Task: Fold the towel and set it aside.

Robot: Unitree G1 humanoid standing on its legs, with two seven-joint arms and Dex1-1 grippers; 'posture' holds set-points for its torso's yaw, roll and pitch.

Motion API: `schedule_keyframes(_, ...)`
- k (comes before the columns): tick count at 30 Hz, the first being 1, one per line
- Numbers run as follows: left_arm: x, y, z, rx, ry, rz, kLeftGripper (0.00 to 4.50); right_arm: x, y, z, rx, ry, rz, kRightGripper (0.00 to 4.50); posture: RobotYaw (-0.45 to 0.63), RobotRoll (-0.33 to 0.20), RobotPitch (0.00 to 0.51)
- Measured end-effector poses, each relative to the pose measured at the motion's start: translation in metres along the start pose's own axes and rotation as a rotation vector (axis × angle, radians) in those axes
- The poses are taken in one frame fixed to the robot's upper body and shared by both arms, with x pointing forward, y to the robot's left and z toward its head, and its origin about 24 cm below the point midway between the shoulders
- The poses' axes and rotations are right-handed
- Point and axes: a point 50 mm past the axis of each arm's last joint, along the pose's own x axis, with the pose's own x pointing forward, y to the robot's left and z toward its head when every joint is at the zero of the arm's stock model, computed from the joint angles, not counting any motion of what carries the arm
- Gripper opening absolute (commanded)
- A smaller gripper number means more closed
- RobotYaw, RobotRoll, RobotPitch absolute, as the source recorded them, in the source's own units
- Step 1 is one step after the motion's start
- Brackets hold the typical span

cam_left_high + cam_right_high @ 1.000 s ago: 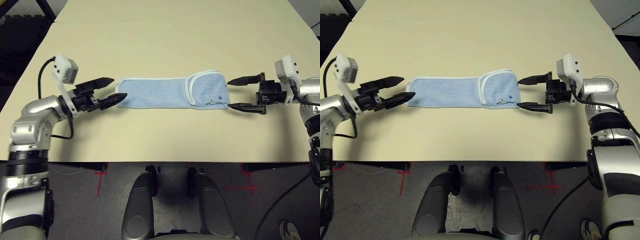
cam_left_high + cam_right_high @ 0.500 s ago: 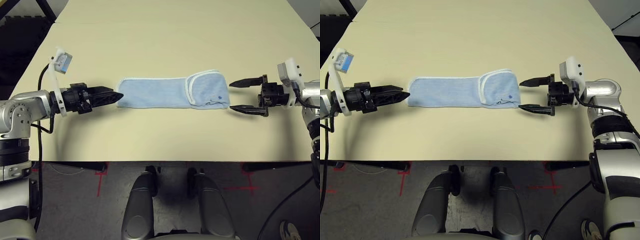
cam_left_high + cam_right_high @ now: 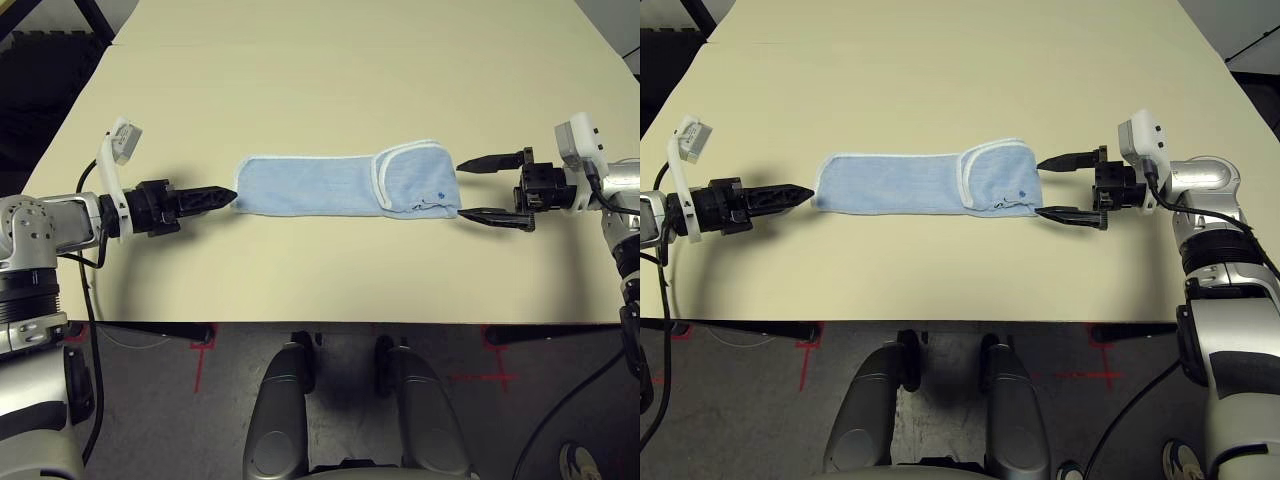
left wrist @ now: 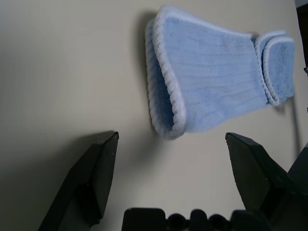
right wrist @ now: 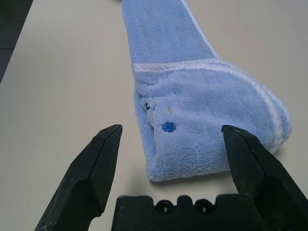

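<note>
The towel [image 3: 330, 185] lies on the tan table [image 3: 320, 270] as a long light-blue strip with white edging. Its right end is folded back over itself as a flap [image 3: 415, 178], and a small dark mark [image 5: 167, 127] shows near that end. My left gripper [image 3: 225, 196] is rolled on its side with its tips just off the towel's left end. The left wrist view shows its fingers [image 4: 91, 178] spread open, the towel's doubled edge [image 4: 163, 106] ahead of them. My right gripper [image 3: 462, 188] is open, its tips flanking the folded right end without gripping it.
The table's front edge [image 3: 320, 322] runs close below the towel, with dark floor and red tape marks [image 3: 200, 350] beyond it. A wide bare tabletop [image 3: 330, 80] stretches behind the towel. A black cable [image 3: 90, 270] hangs from my left wrist.
My left forearm swung out to the left and the wrist rolled, so its fingers now stack on edge, tips just off the towel's end. The right gripper barely moved. The towel stayed put.
</note>
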Motion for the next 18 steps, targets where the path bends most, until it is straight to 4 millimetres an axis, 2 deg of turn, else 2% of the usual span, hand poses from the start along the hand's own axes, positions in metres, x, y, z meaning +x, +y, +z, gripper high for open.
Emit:
schedule_keyframes(10,0.01,-0.009,-0.011,-0.089,0.034,-0.078,4.5,0.0,0.0,0.0,0.0,0.0,0.001,4.48,-0.02,0.0,0.234)
schedule_keyframes(18,0.024,-0.015,-0.003,-0.113,-0.023,-0.095,4.5,0.001,0.0,0.0,-0.001,0.006,0.004,4.48,-0.02,0.0,0.234)
